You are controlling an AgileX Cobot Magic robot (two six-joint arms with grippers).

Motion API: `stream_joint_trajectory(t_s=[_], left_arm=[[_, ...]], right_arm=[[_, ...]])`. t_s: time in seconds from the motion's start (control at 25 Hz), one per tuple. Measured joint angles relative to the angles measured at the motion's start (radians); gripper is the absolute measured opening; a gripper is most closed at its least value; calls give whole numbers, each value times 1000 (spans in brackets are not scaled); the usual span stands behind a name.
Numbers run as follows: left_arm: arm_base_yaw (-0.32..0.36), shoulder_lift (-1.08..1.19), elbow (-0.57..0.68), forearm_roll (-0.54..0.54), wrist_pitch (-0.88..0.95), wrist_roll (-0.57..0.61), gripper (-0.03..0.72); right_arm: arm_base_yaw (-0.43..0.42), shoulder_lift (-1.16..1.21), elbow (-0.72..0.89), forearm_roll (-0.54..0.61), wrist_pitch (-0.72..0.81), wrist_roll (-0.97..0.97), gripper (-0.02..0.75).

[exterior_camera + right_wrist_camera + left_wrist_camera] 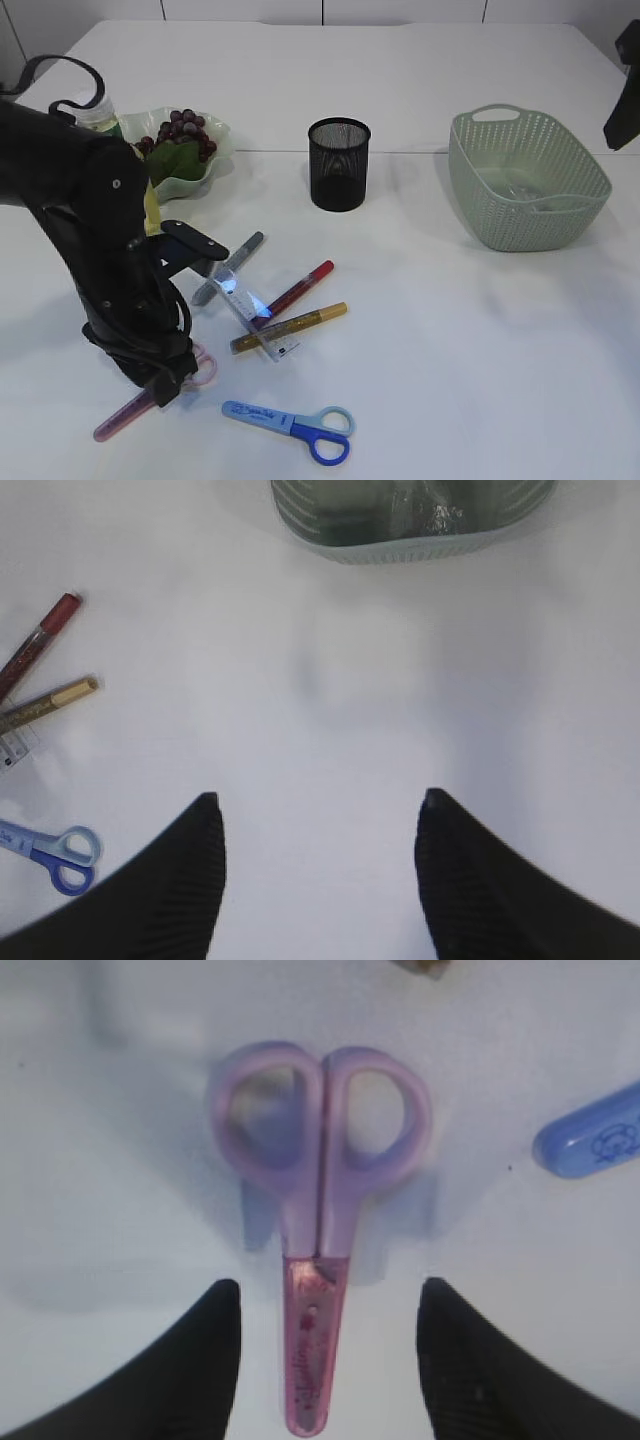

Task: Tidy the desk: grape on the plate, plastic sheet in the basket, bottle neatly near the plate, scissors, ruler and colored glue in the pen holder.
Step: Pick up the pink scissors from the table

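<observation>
A: Here, the left gripper (325,1360) hangs low over the pink scissors (318,1230) near the table's (480,350) front-left edge, jaws apart, one finger on each side of the capped blades.

B: Is there room to move?

A: Bare white tabletop lies to the right of the clutter and in front of the basket (527,180). The right gripper (320,870) hovers over that bare stretch, jaws apart and holding nothing.

B: What does each camera add?

A: The left wrist view gives the pink scissors whole; from outside the arm hides most of them, leaving only a loop (205,366) and the capped tip. The exterior view alone shows the grapes (180,133) on the plate (195,180), the bottle (97,112) just left of it, and the pen holder (339,164) at centre. The right wrist view catches the basket's near wall, with something clear inside.

B: Which way do things point?

A: The pink scissors' long axis runs along the left wrist view's vertical, handles away from the gripper. The blue scissors (290,425) lie across the front edge, handles right. The ruler (250,310) and glue pens (290,327) cross at slants between scissors and holder.
</observation>
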Motion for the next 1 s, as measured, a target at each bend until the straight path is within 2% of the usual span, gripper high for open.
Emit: stream_joint_trajectory(t_s=[1.0], left_arm=[[0, 41, -2, -3, -18, 0, 406]], right_arm=[[0, 0, 0, 0, 0, 0, 475]])
